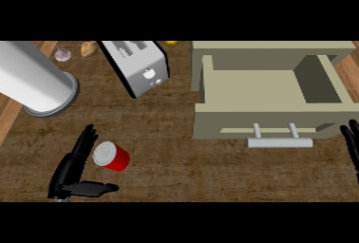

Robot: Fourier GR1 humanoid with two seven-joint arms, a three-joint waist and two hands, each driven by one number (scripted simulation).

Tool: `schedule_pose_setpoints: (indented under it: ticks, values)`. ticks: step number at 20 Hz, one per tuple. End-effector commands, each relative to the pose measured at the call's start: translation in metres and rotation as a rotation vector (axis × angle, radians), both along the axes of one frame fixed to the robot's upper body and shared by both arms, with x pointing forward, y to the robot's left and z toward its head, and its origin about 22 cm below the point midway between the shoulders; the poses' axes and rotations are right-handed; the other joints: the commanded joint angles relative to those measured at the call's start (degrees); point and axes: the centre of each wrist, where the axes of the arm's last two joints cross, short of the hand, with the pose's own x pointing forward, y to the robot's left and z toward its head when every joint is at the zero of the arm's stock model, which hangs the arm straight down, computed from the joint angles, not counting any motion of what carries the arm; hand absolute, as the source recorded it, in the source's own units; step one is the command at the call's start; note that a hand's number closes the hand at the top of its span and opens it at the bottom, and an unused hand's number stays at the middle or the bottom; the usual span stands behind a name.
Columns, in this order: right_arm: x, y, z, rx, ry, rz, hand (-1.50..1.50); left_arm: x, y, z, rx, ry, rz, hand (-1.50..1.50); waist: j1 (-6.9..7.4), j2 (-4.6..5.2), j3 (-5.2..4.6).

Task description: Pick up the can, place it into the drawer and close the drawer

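A red can (112,156) with a white top lies on the wooden counter (182,161) at lower left. My left hand (72,167) is right beside it on its left, fingers straight and pointing up, thumb stretched out below the can; the hand is open and does not hold the can. The beige drawer (270,85) stands pulled open at upper right, its inside bare, with a grey handle (279,141) at its front. Only the fingertips of my right hand (351,142) show at the right edge, straight, just right of the drawer front.
A large white cylinder (35,80) stands at upper left. A silver toaster (136,64) sits at top centre. Small items, a garlic bulb (63,54) and a brownish piece (88,48), lie along the back edge.
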Motion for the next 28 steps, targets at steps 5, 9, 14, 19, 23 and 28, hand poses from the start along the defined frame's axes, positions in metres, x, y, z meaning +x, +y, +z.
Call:
schedule_pose_setpoints:
  ticks: [5,9,14,19,23,28]
  values:
    - [0.006,-0.009,0.002,-0.02,-0.015,-0.012,-1.5,0.021,-0.018,-0.018,-0.006,-0.002,-0.026,-1.5,-0.11,0.04,-0.02]
    - [-0.005,-0.019,0.004,0.012,0.003,-0.002,-1.5,0.014,-0.015,-0.01,-0.036,0.02,-0.028,-1.5,-0.01,-0.01,0.0]
    - [-0.01,0.004,0.012,0.009,0.009,-0.006,-1.5,0.03,-0.021,-0.013,-0.022,0.025,-0.037,-1.5,-0.06,0.0,-0.01]
    - [-0.017,-0.01,0.013,0.002,-0.007,-0.005,-1.5,0.049,-0.044,-0.018,-0.019,0.016,-0.058,-1.5,-0.23,0.02,-0.02]
    - [-0.02,-0.003,-0.011,0.012,0.007,0.0,-1.5,0.037,-0.042,-0.005,-0.028,-0.005,-0.068,-1.5,-0.05,-0.04,0.0]
    - [-0.002,-0.009,-0.016,0.018,-0.013,-0.008,-1.5,0.059,-0.05,-0.001,-0.063,-0.041,-0.121,1.5,-0.04,0.02,0.0]
